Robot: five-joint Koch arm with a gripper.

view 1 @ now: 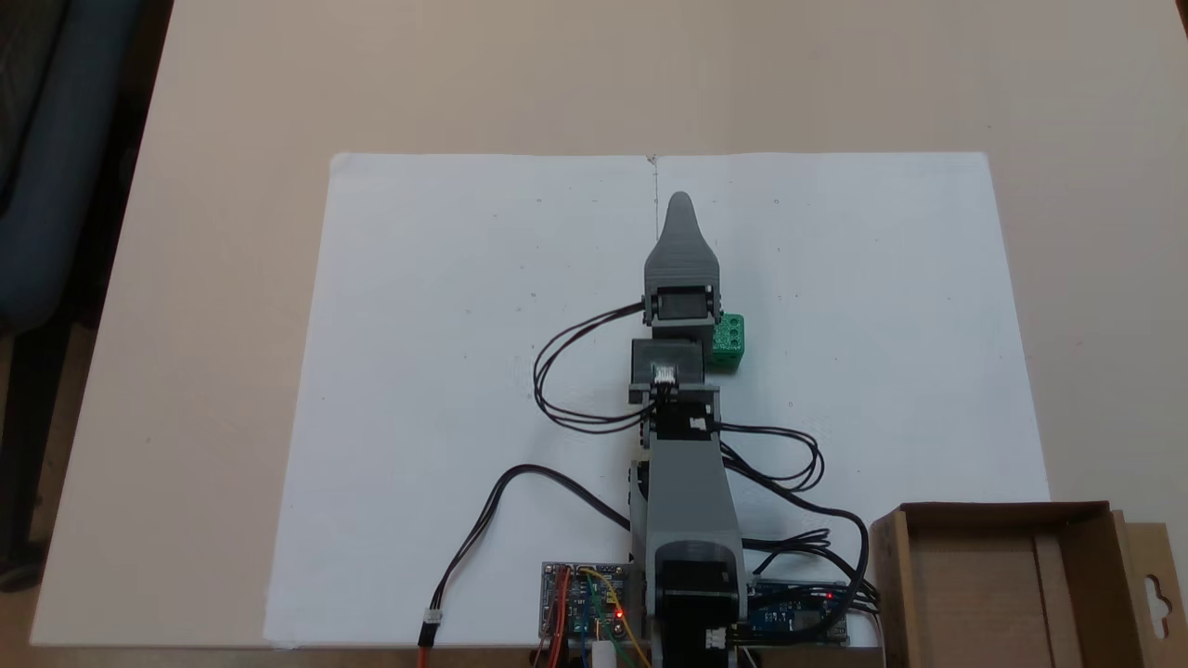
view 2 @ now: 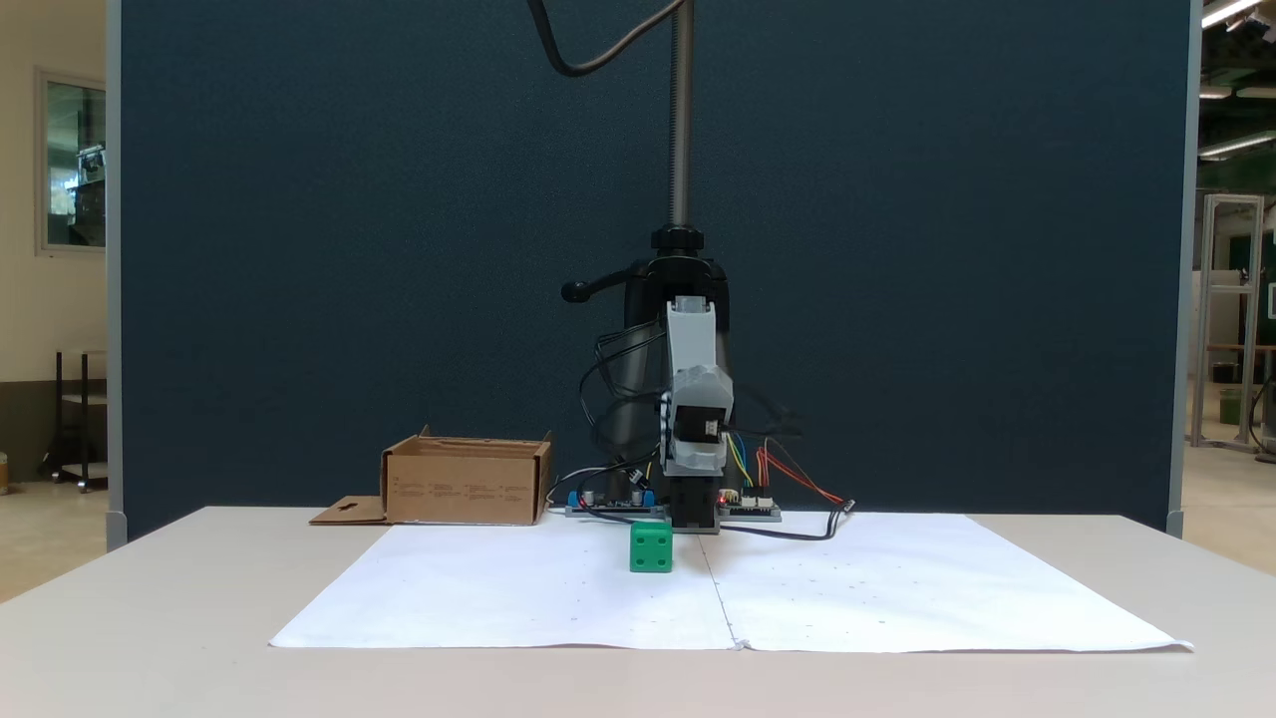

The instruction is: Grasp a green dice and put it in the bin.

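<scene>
paper sheets [view 2: 897, 588]: nearest us in the front fixed view, two white sheets butted at a centre seam on the beige table [view 2: 150, 638]; in the top-down fixed view they cover the middle of the table [view 1: 232, 93]
bin [view 2: 467, 483]: brown cardboard box at left in the front view, behind the paper's far left corner; flap with hang-hole lies flat on the table to its left. In the top-down view we see the bin [view 1: 937, 594] at lower right, open top, flap on its right side
green dice [view 2: 651, 547]: sits on the paper just left of the seam, in front of the arm base, well apart from the bin. From above the green dice [view 1: 729, 343] pokes out just right of the arm's wrist, partly hidden under it; we cannot tell if they touch
arm [view 1: 685, 482]: grey, stretched straight up the frame from the base at bottom centre, along the seam
gripper [view 1: 680, 206]: one tapered grey tip visible from above, past the dice; jaws lie one behind the other for us, so we cannot tell how far apart they are, and nothing seen in them
controller boards [view 2: 753, 507]: either side of the base, red LED lit, black cables looping over the paper
backdrop [view 2: 947, 249]: dark blue panel behind the table, camera pole rising from the clamp
</scene>
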